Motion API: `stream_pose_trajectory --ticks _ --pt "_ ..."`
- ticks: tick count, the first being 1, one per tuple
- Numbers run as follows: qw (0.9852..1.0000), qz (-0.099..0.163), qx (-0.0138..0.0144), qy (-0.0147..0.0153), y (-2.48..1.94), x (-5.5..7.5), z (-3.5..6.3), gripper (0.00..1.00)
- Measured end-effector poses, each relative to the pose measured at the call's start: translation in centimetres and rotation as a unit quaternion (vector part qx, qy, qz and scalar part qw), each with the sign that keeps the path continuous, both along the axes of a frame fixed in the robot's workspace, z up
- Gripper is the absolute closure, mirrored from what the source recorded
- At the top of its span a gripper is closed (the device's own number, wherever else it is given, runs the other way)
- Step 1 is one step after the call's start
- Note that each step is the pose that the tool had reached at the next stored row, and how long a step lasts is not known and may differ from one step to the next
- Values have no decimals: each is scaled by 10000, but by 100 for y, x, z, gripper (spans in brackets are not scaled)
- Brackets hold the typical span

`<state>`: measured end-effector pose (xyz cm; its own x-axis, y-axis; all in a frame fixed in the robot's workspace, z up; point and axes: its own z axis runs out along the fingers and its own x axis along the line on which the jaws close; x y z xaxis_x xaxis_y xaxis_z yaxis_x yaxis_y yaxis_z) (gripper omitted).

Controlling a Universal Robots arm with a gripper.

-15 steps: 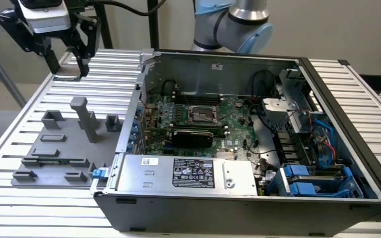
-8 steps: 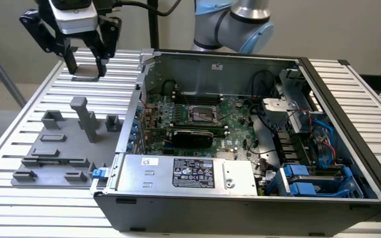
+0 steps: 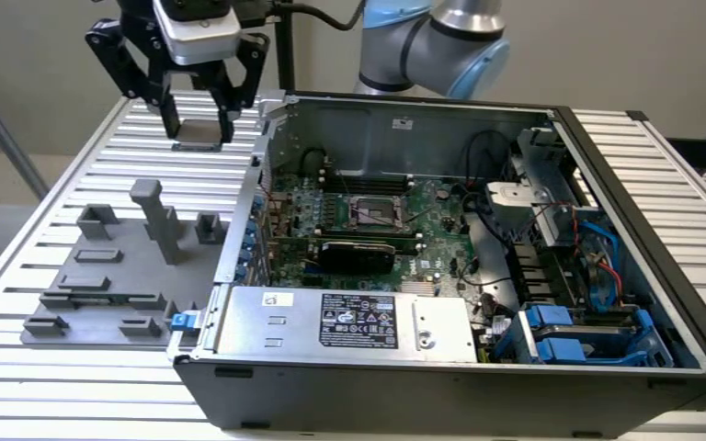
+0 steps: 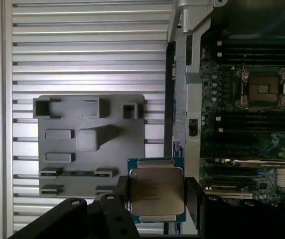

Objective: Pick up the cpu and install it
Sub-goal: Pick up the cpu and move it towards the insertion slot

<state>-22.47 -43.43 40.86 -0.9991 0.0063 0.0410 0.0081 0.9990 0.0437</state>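
Black gripper fingers (image 4: 121,193) stand closest to the wrist camera, one at each side of the cpu (image 4: 156,191), pressing on two opposite edges so that the chip is clamped flat between them. Its silvery metal top faces the camera and a thin blue-green rim shows around it. In the exterior view the gripper (image 3: 199,129) hangs above the slatted aluminium table (image 3: 71,175), lifted clear of the surface, with the chip held level between the fingertips. It is at the exterior view's left of the open computer case (image 3: 451,377), near the case's far corner, and beyond the grey fixture plate (image 3: 108,276) that lies flat on the table with its upright blocks and shallow pockets. Inside the case lies the green motherboard (image 3: 433,207), and near its middle sits the socket (image 3: 375,213), a square with a metal frame, well apart from the held chip. A silver power supply (image 3: 341,322) with a label fills the case's near side, and blue drive carriers (image 3: 568,335) sit at the exterior view's right. The robot arm (image 3: 439,46) rises behind the case.
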Motion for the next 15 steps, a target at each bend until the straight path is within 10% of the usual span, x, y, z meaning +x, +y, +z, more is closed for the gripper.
stream_pose_trajectory --ticks 15 --pt "10000 0 0 3 34 682 -3 45"
